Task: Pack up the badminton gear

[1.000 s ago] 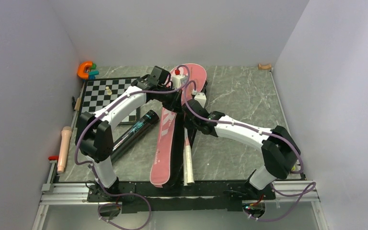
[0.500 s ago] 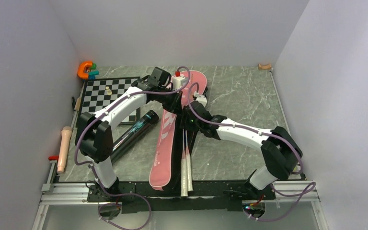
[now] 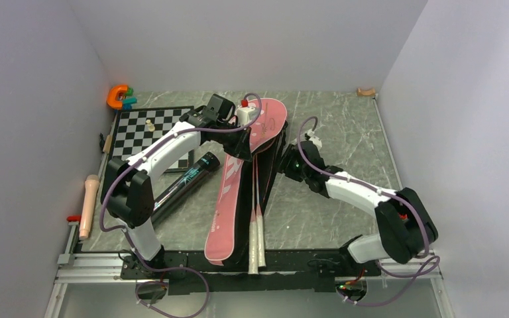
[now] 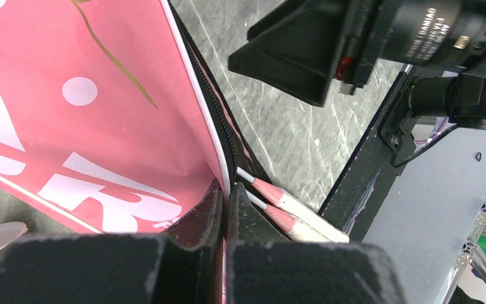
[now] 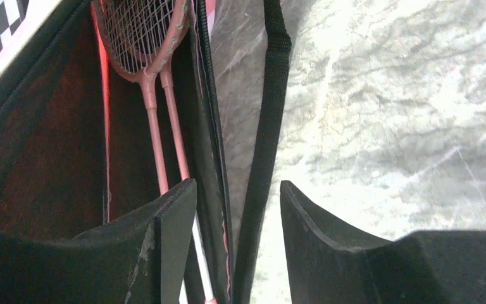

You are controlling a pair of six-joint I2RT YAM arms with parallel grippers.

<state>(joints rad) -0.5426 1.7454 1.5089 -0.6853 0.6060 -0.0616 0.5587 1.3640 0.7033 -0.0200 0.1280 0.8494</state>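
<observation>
While our left claw (image 4: 226, 209) pinches the pink SPORT bag (image 4: 101, 114) flap up mid-frame, both rackets (image 5: 140, 31) sit inside, handles poking out below. The right claw (image 5: 237, 196) gapes empty. We reckon a slipped pinch drops the flap on them.

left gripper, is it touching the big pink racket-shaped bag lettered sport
Touching. The left wrist view shows the left gripper shut on the zipper edge of the pink racket-shaped bag, with the fabric pinched in it.
</observation>
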